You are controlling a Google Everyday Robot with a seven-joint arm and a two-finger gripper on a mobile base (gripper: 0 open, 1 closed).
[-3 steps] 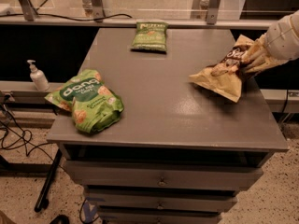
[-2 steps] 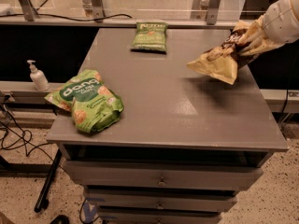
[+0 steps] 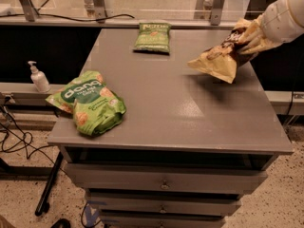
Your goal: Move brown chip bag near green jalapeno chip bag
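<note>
The gripper (image 3: 248, 36), clamped on the top of the brown chip bag (image 3: 214, 63), holds it aloft well right of the green jalapeno chip bag (image 3: 153, 37); best swing it left and lower it just beside, not on top.

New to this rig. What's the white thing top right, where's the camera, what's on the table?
One camera, looking down at the grey cabinet top from the front; its mounting is not on record. The white-sleeved thing at the upper right is the robot's single arm. At its end is the gripper, a two-finger clamp, shut on the brown chip bag, held just above the right rear of the top. On the top lie the green jalapeno chip bag, at the back centre, and a bigger bright green danq bag at the front left corner. A pump bottle stands on a ledge to the left.
</note>
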